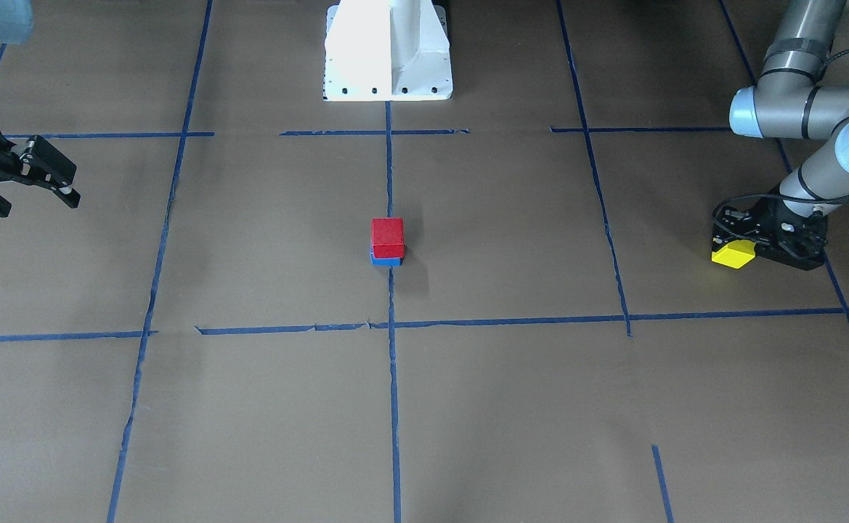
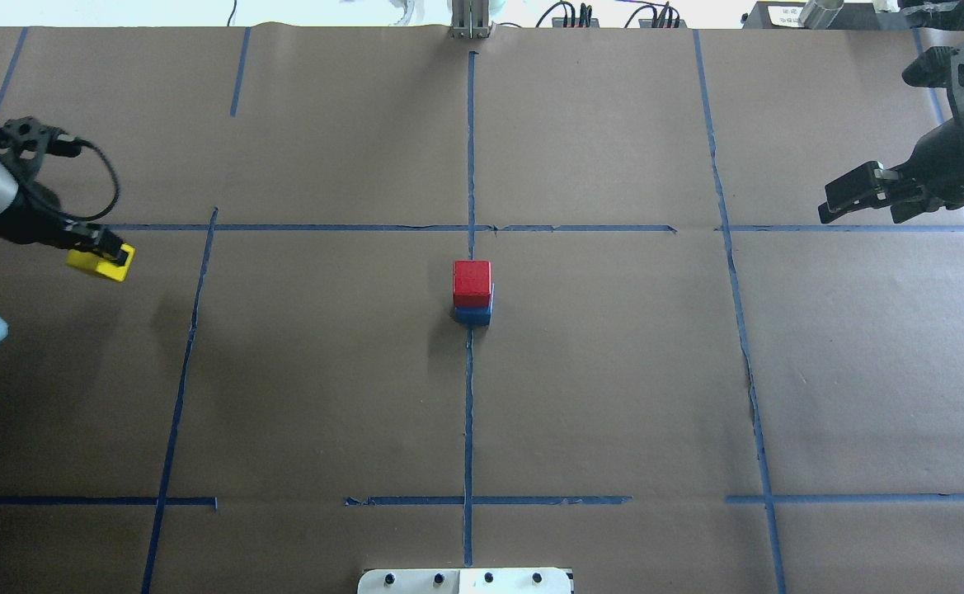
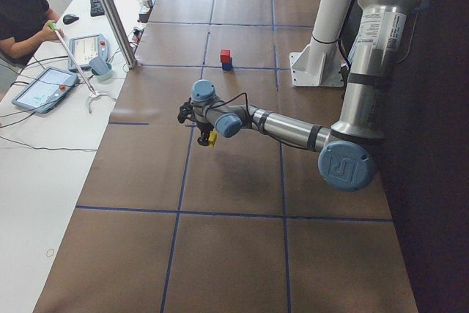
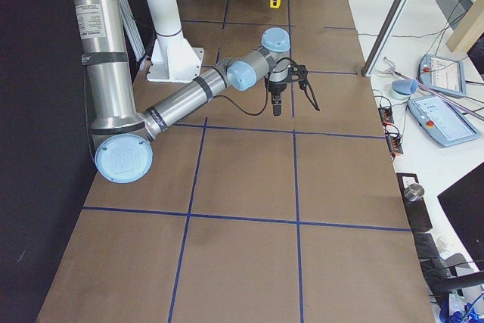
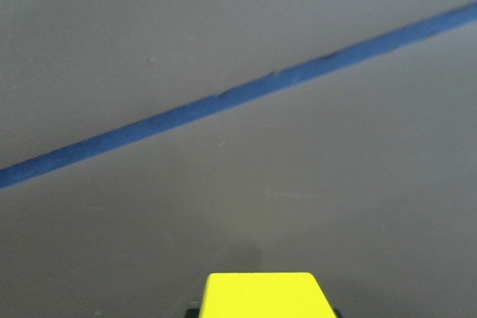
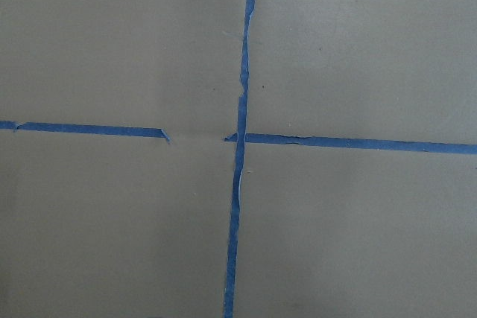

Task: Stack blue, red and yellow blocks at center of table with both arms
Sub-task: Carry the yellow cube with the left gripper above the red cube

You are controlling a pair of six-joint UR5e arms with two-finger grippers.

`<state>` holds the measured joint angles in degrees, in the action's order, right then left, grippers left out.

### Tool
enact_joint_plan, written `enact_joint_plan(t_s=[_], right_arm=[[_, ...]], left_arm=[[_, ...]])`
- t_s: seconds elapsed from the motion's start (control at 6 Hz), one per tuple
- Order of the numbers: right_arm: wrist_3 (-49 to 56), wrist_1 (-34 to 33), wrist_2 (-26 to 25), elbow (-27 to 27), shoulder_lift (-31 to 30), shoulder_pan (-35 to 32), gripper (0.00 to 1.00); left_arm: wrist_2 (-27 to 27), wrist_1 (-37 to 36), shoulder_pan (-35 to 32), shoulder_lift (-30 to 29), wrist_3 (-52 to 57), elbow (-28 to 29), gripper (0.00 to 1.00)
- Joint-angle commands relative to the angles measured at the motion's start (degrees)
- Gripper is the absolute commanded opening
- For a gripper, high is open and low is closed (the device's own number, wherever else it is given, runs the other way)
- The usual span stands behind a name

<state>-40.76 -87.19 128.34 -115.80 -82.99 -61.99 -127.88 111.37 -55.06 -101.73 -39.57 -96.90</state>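
Gripping a small bright yellow block (image 2: pixel 90 262), the left gripper (image 2: pixel 110 254) sits at the far left edge of the overhead view, its jaws closed on the block's sides, just below a horizontal blue tape line (image 2: pixel 325 228). In the left wrist view the yellow block fills the bottom centre of the frame.

The right gripper (image 2: pixel 861 213) hangs at the upper right of the overhead view, jaws spread apart and holding nothing.

Well apart from both, at the middle of the brown paper-covered table (image 2: pixel 613 396), a red cube-shaped block (image 2: pixel 472 283) rests squarely on top of a blue block (image 2: pixel 472 314). This pair stands on the vertical centre tape line.
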Motion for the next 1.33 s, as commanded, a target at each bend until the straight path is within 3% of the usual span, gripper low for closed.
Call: enact_joint_plan(t_s=[0.0, 0.17, 0.5, 1.17], right_arm=[[0.06, 0.0, -1.07, 0.4, 0.02, 0.02, 1.0], [0.15, 0.0, -1.07, 0.66, 0.02, 0.02, 1.0], [0.15, 0.0, -1.16, 1.1, 0.11, 0.02, 1.0], [0.15, 0.0, -1.07, 0.67, 0.02, 0.02, 1.0]], left_arm=[[0.43, -18.09, 8.25, -15.6, -16.25, -7.05, 0.0], [1.22, -24.21, 12.91, -24.22, -23.29, -7.34, 0.0], [12.25, -31.7, 21.88, -35.41, -25.91, -3.77, 0.0], [15.81, -30.95, 22.27, -44.16, -26.61, 9.87, 0.0]])
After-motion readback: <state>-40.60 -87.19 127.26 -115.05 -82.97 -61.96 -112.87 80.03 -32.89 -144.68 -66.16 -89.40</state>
